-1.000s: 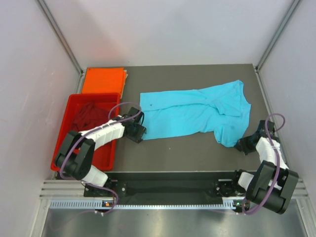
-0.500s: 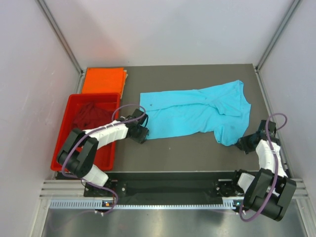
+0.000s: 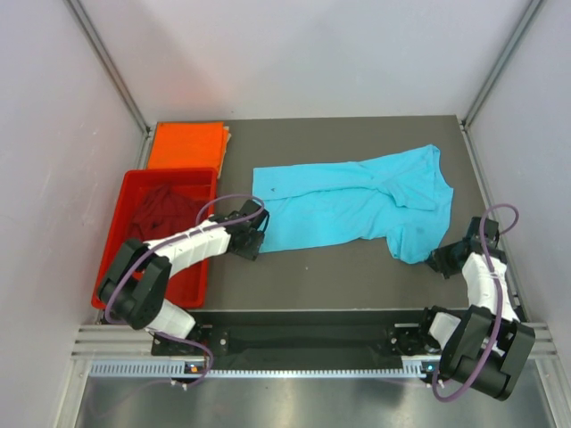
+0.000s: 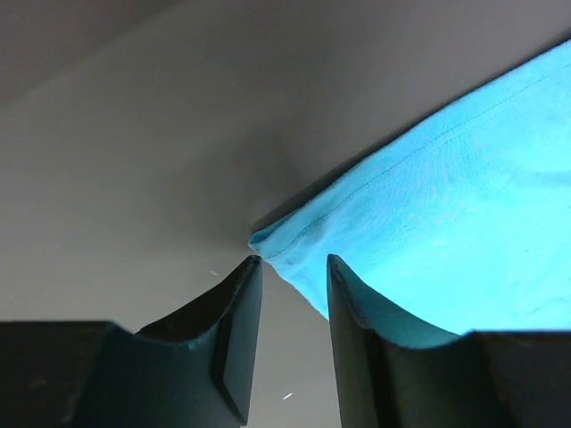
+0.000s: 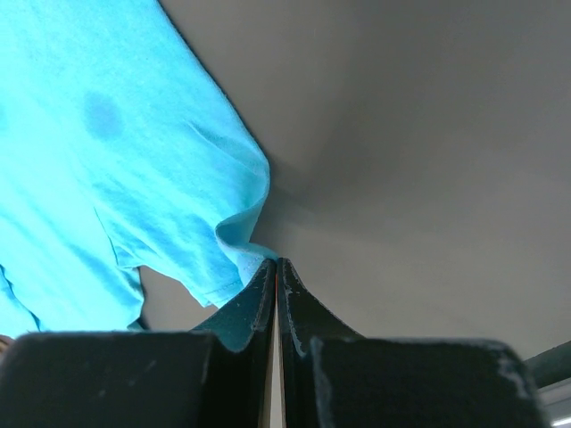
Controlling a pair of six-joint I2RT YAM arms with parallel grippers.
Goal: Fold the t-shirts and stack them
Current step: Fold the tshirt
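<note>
Two finger pairs low on the bench [image 3: 357, 267]. Left fingers [image 4: 250, 272]: apart, with a corner of the turquoise t-shirt [image 4: 464, 223] just beyond their tips, not clamped. Right fingers [image 5: 268, 285]: pressed together, shirt hem touching one side of the tips; cannot tell if cloth is pinched. Orange t-shirt [image 3: 186, 144] and maroon t-shirt [image 3: 165, 209] lie well beyond the left fingers.

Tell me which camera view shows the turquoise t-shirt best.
Top external: it alone shows the whole turquoise t-shirt, spread out on the table. Left wrist shows only one hem corner; right wrist only an edge portion.
</note>
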